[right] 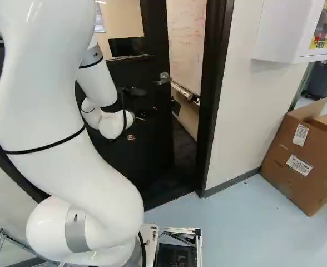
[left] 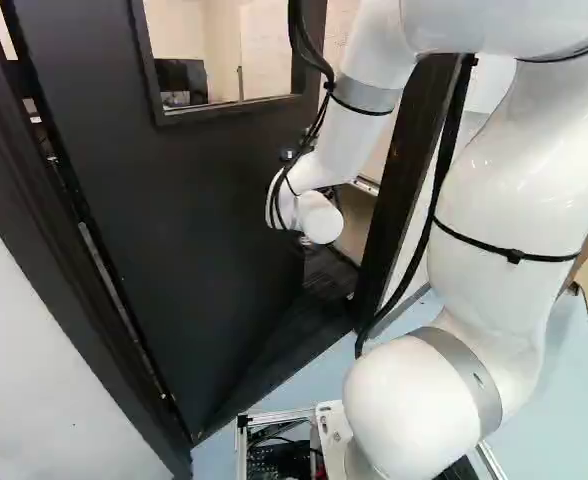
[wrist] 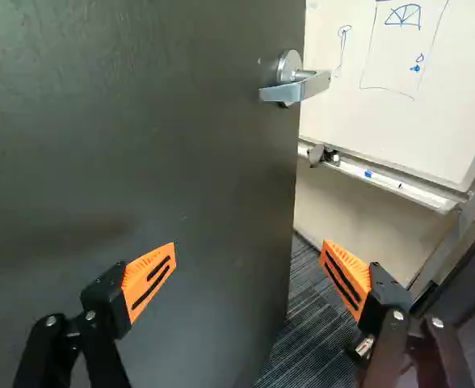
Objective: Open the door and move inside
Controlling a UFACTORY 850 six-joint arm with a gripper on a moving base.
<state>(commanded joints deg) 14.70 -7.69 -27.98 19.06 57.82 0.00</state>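
Nearest, white arm [left: 504, 180] rises from lowest joint, reaching forward toward door. Gripper [right: 134, 114]: jaws spread wide, nothing between orange pads [wrist: 150, 279]; one finger ahead of door face, other ahead of opening. Dark door [left: 214, 220] partly open, gap showing between its free edge and frame [right: 215, 72]. Lever handle [right: 162, 78] on door near that edge, ahead of gripper, apart from both fingers. Right of frame, right base view: cardboard box [right: 297, 167] on floor. Beyond opening: striped carpet [wrist: 306, 331], whiteboard [wrist: 391, 121] with blue sketches.
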